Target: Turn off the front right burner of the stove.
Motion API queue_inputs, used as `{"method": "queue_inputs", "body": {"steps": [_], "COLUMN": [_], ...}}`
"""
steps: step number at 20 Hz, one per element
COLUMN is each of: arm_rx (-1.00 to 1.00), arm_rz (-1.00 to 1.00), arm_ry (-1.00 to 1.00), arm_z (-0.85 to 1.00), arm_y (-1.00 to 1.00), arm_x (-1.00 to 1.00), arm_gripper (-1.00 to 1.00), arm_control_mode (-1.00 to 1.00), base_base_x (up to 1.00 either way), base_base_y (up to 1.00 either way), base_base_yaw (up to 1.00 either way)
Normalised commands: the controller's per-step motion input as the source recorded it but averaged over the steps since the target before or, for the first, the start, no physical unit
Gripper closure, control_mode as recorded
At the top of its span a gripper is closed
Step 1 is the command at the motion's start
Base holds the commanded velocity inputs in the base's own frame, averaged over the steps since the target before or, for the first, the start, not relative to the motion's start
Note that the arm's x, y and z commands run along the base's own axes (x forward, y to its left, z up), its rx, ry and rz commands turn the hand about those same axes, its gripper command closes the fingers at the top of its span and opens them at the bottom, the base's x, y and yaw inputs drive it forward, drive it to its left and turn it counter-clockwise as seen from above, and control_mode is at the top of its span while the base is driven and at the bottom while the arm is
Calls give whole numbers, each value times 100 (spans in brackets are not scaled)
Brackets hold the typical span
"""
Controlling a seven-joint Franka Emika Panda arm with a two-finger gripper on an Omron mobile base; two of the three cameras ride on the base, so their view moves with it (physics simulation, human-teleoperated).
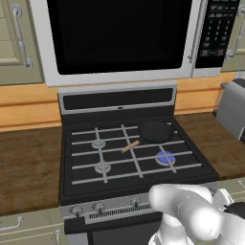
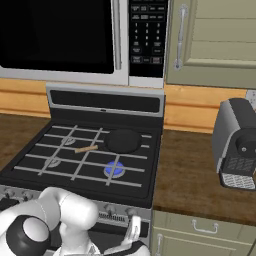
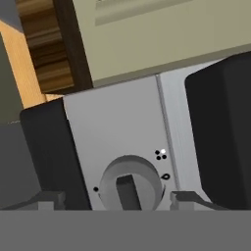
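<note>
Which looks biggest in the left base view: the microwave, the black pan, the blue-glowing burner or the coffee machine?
1. Microwave, by far the largest.
2. Coffee machine, though cut off by the picture's edge.
3. Black pan.
4. The front right burner, glowing blue, smallest.

A round black pan (image 1: pixel 155 131) sits below the microwave (image 1: pixel 117 36), a silver coffee machine on the wooden counter (image 2: pixel 190 177).

**Stove and counter**

The stove (image 1: pixel 136 184) carried pale grates; a black pan (image 1: pixel 155 130) sat at two o'clock, its wooden handle (image 1: pixel 129 146) reaching toward centre. The brown counter (image 2: pixel 192 177) at three o'clock bore a grey coffee machine.
</note>
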Motion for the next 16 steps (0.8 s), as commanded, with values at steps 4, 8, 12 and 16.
{"method": "queue_inputs", "body": {"steps": [4, 8, 12, 16], "arm_rx": [0, -1, -3, -4], "arm_rz": [0, 0, 0, 0], "arm_ry": [0, 0, 0, 0], "arm_z": [0, 0, 1, 4], "arm_y": [11, 15, 28, 27], "arm_x": [39, 15, 0, 2], "arm_gripper": [-100, -100, -100, -100], "arm_control_mode": [-100, -100, -100, -100], "base_base_x": [0, 0, 0, 0], "base_base_y": [0, 0, 0, 0], "base_base_yaw": [0, 0, 0, 0]}}
